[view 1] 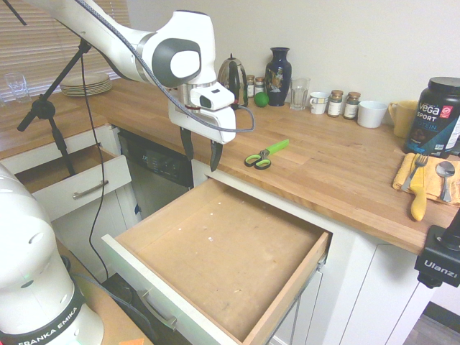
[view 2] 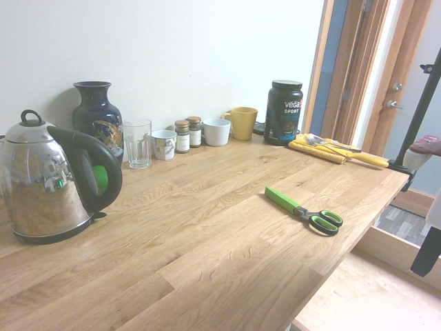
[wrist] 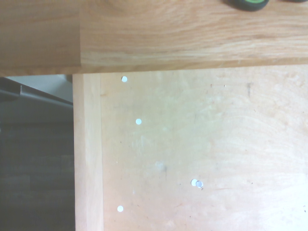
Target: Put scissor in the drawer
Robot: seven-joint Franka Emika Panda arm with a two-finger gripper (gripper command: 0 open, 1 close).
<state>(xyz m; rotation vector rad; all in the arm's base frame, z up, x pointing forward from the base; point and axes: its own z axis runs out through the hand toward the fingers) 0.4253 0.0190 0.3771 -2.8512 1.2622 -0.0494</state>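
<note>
Fingers [view 1: 202,150] of the white arm hang spread open with nothing between them, above the edge of the wooden desk [view 1: 327,167], near the scissors. From left to right in the first exterior view, a smaller drawer [view 1: 87,186] stands partly out; next comes the large drawer [view 1: 226,248], pulled open under the desk, small white dots on its brown bottom. Behind are a steel kettle [view 1: 233,77], a green ball [view 1: 261,99] and a dark blue vase [view 1: 278,77]. The scissors [view 1: 264,156] lie on the desk, loops toward the drawer's side, green cover pointing away. Farther right, a yellow-handled utensil [view 1: 417,198] rests partly on a folded yellow cloth [view 1: 433,180].
</note>
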